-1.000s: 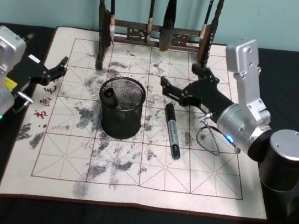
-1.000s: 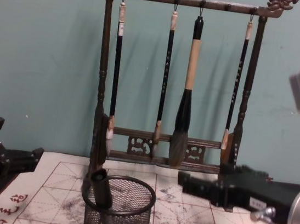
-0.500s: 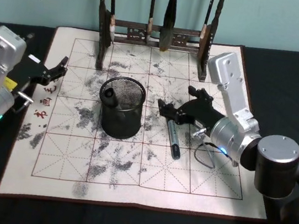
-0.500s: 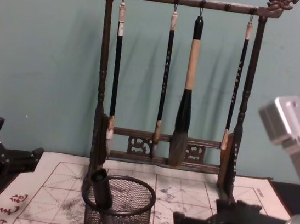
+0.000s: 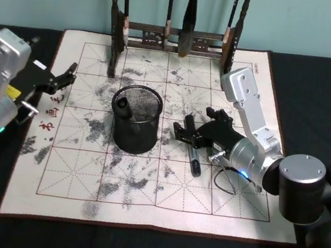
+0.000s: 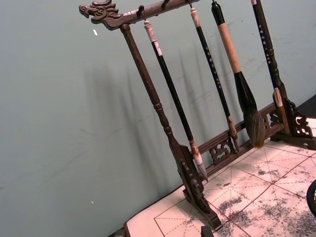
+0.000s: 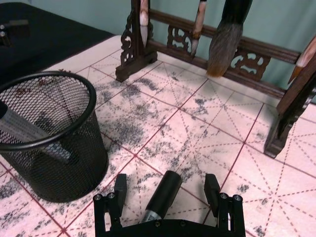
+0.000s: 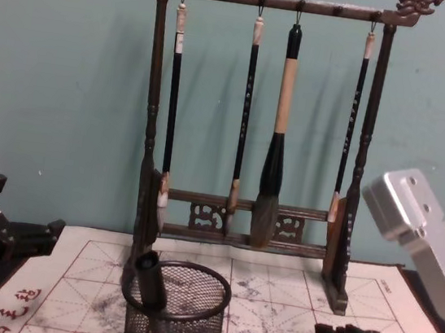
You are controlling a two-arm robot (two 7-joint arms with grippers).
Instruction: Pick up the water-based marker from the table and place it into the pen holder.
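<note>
The water-based marker [image 5: 193, 160], black with a grey label, lies on the ink-stained mat just right of the pen holder [image 5: 135, 121]. That holder is a black wire-mesh cup and has another dark marker [image 5: 123, 106] leaning inside it. My right gripper [image 5: 194, 127] is low over the marker's far end and open. In the right wrist view the marker [image 7: 163, 195] lies between the two fingertips [image 7: 120, 184], with a gap on each side. At the mat's left edge, my left gripper [image 5: 66, 77] is parked and open.
A tall dark wooden rack [image 5: 172, 37] of hanging calligraphy brushes stands along the back of the mat [image 5: 143, 195]. A black tablecloth surrounds the mat. Bare mat lies in front of the pen holder.
My right gripper has dropped and pulled back from over the mat's middle, and its open fingers now straddle the marker's far end. The left arm, marker and pen holder have not moved.
</note>
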